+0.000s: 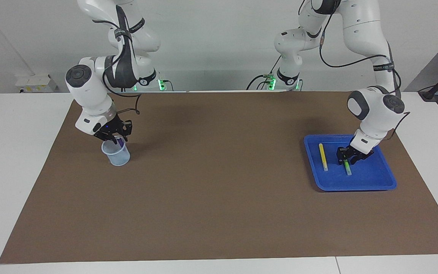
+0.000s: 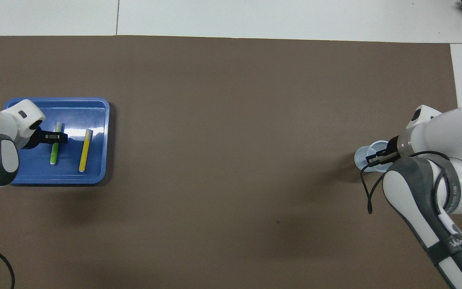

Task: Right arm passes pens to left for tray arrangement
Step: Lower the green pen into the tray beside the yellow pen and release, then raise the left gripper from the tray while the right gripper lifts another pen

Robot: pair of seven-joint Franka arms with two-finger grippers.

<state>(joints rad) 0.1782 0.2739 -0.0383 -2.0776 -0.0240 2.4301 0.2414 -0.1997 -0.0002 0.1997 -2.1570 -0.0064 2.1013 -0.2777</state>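
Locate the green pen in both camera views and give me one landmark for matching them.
Facing view: the green pen lies in the blue tray near the picture's right edge, under the left gripper.
Overhead view: the green pen lies in the same tray, now near the picture's left edge.
Shared landmark: the yellow pen lying alongside it, on its side toward the right arm's end of the table.

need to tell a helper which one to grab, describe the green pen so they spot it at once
Find the blue tray at the left arm's end of the brown mat. Two pens lie in it side by side. The green pen is the one under the left hand; the yellow pen lies clear beside it.
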